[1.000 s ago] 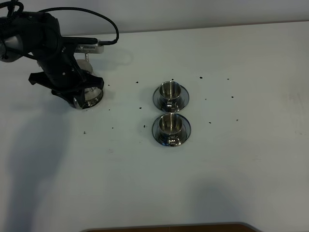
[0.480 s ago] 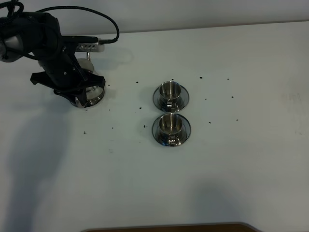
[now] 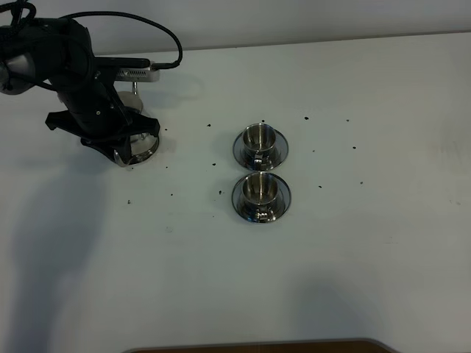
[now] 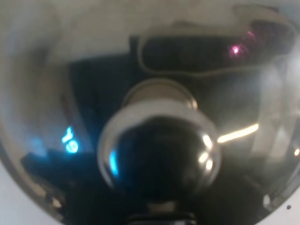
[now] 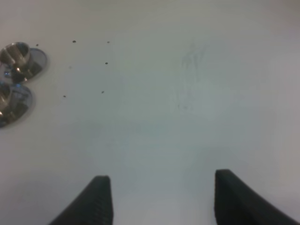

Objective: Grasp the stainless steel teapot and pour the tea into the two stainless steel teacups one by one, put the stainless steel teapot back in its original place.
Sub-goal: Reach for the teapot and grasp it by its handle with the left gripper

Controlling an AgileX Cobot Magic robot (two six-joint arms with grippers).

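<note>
The stainless steel teapot [image 3: 141, 146] stands at the far left of the table, mostly hidden under my left gripper [image 3: 103, 121], which sits right over it. The left wrist view is filled by the teapot's lid and its round knob [image 4: 159, 152]; my fingers do not show there. The disc under the pot cannot be told apart from its base. The two stainless steel teacups stand on saucers in the middle, one behind [image 3: 260, 140] the other [image 3: 260, 190]; they also show in the right wrist view [image 5: 18, 58]. No tea is visible. My right gripper [image 5: 164, 201] is open and empty over bare table.
Small dark specks [image 3: 221, 193] are scattered on the white table [image 3: 368, 243] around the cups and the pot. A black cable [image 3: 165, 37] runs from the left arm near the table's back edge.
The left gripper has stayed in place over the teapot, and about as much of the pot's steel body shows as before. The cups have not moved.
</note>
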